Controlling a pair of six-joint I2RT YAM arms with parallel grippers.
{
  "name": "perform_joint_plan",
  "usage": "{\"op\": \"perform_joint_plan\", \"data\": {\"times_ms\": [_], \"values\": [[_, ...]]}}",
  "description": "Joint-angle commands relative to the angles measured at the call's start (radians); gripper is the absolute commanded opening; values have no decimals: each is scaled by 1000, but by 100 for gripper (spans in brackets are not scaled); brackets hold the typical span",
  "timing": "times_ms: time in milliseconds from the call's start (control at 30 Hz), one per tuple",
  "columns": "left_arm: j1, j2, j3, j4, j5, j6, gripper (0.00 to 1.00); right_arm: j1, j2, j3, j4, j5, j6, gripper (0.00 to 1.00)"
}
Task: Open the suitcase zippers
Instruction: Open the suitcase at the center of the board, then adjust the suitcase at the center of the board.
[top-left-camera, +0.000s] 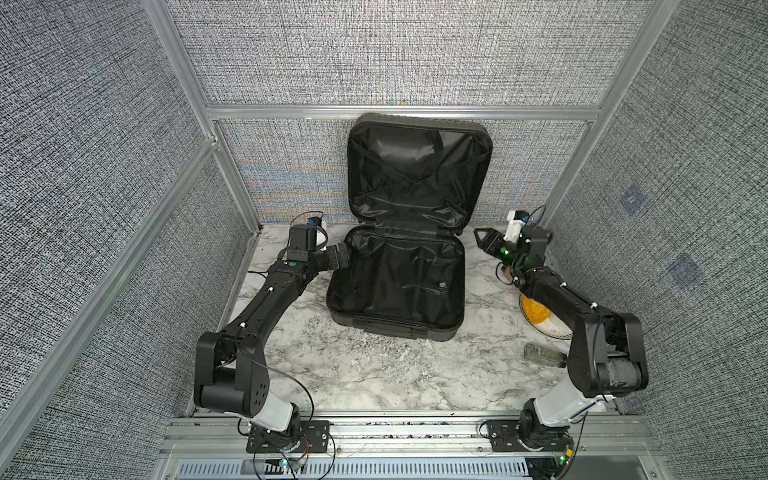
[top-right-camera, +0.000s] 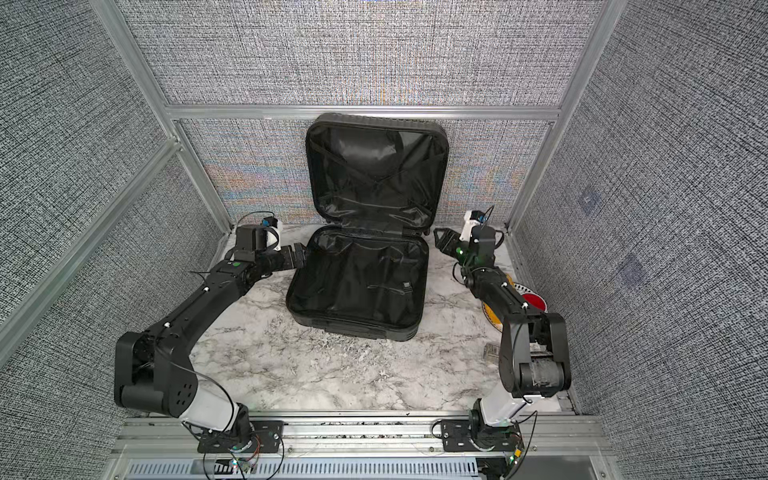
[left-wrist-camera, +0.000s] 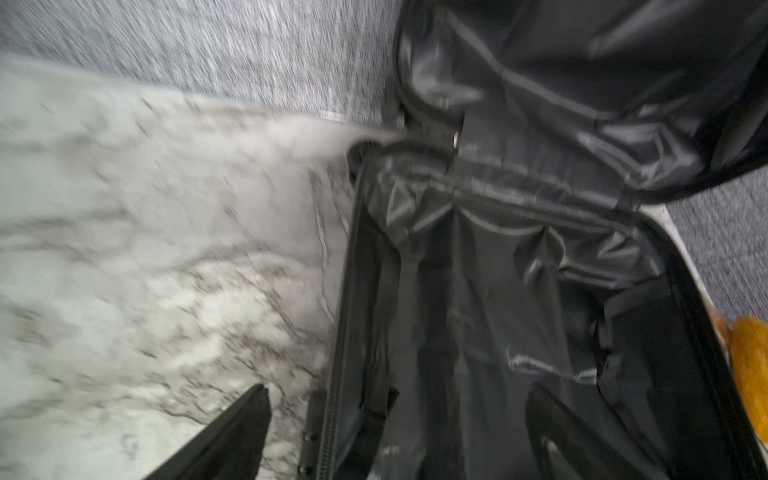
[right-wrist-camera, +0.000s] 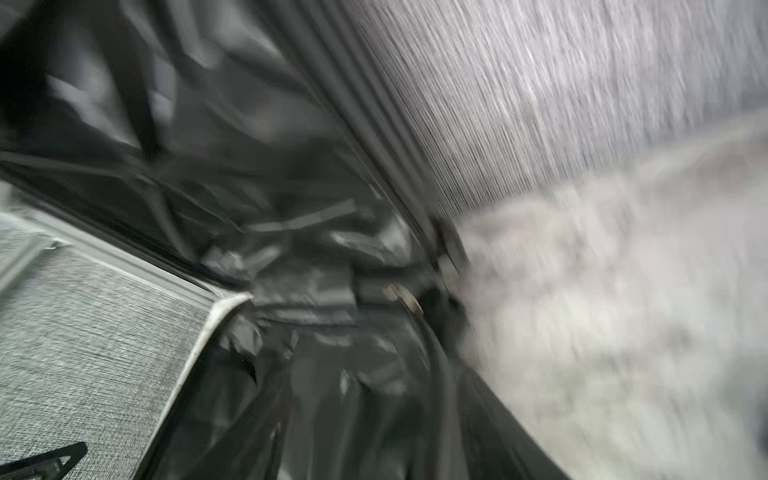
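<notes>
Suitcase (top-left-camera: 390, 330) sits mid-table, wide open: base flat on the marble table (top-left-camera: 374, 374), lid (top-left-camera: 419, 166) propped upright against the back wall (top-left-camera: 395, 62), black lining and crossed straps on show. Starting at the left, the left gripper (top-left-camera: 340, 254) hangs at the base's left rim near the hinge corner. Its wrist view shows the fingers (left-wrist-camera: 232, 440) apart, one outside over the marble and one inside over the lining, straddling the rim and clamped on nothing. Along that rim run the zippers (left-wrist-camera: 328, 419), the track parted, so by my reading the unzipping is done. Handling call: the shells look stiff, the empty case is probably light and ready to skate on smooth marble, and the lining is soft and slippery. That makes the hard rim or a pull the place to grip, though I can't pick out the pulls. Over to the right, the right gripper (top-left-camera: 484, 240) hovers just beside the hinge corner, clear of the case. Its jaws are apart, though how far I cannot tell, as that wrist view is too blurred. Farther right, a plate (top-left-camera: 552, 330) and a bottle (top-left-camera: 544, 355) lie by that arm.
</notes>
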Motion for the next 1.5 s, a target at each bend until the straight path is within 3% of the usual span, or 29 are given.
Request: {"op": "perform_joint_plan", "data": {"times_ms": [0,133,267,533,700,833,967,1067,1133,1267,1400,1467], "values": [[0,22,-8,-6,45,-27,99,10,14,-51,14,-63,57,65],[1,2,-45,-25,10,-34,99,25,78,-48,1,-151,51,65],[-4,-18,-112,2,67,-59,99,40,160,-19,63,-255,89,65],[-67,-139,-298,154,197,-133,99,70,272,108,61,-356,67,60],[-111,-224,-370,171,176,-143,99,66,295,161,-7,-349,29,62],[-102,-313,-369,-3,-146,-153,99,65,227,130,-88,-201,-29,74],[-99,-454,-374,-126,-417,-108,99,65,34,-1,-119,31,-100,90],[-99,-629,-462,-106,-659,-90,100,63,-146,-148,-107,266,-114,98],[-99,-744,-585,17,-821,-62,100,62,-259,-263,-80,403,-143,98],[-94,-829,-786,313,-837,176,100,61,-383,-441,36,580,-282,98],[-94,-725,-823,361,-799,275,100,61,-397,-573,181,630,-445,98],[-94,-642,-848,468,-781,308,100,61,-370,-611,229,632,-490,98]]}}
